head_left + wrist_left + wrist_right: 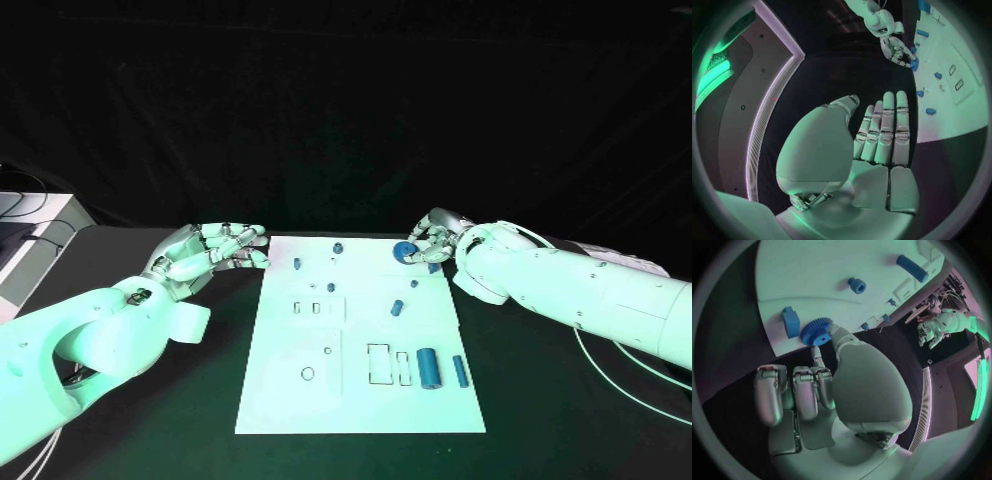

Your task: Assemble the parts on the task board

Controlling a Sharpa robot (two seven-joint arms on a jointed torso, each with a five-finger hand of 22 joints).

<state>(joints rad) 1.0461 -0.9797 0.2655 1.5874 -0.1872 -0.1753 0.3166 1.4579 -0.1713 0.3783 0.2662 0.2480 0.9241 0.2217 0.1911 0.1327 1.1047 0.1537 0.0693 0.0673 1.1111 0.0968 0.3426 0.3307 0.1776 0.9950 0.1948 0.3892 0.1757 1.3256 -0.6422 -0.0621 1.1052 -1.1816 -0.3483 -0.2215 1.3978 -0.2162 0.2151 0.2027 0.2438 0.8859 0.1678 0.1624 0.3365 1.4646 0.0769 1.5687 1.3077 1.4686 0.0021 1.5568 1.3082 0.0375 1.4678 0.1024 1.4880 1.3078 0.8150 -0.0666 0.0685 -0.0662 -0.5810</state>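
**Right hand on the gear at the board's far right corner**

The silver right hand (433, 243) reaches over the far right corner of the white plastic task board (361, 400), its fingertip and thumb touching the round blue toothed gear (817, 333); whether it is gripped I cannot tell. The gear lies directly under that hand. The left hand (214, 252) hovers off the board's far left corner, fingers apart, holding nothing.

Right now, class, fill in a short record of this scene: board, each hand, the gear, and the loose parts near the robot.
Board: white task board on the black table.
Right hand: at the board's far right corner, fingers touching the blue gear.
Left hand: off the board's far left edge, holding nothing.
Gear: lying at the board's edge.
Near parts: two blue cylinders lying side by side.
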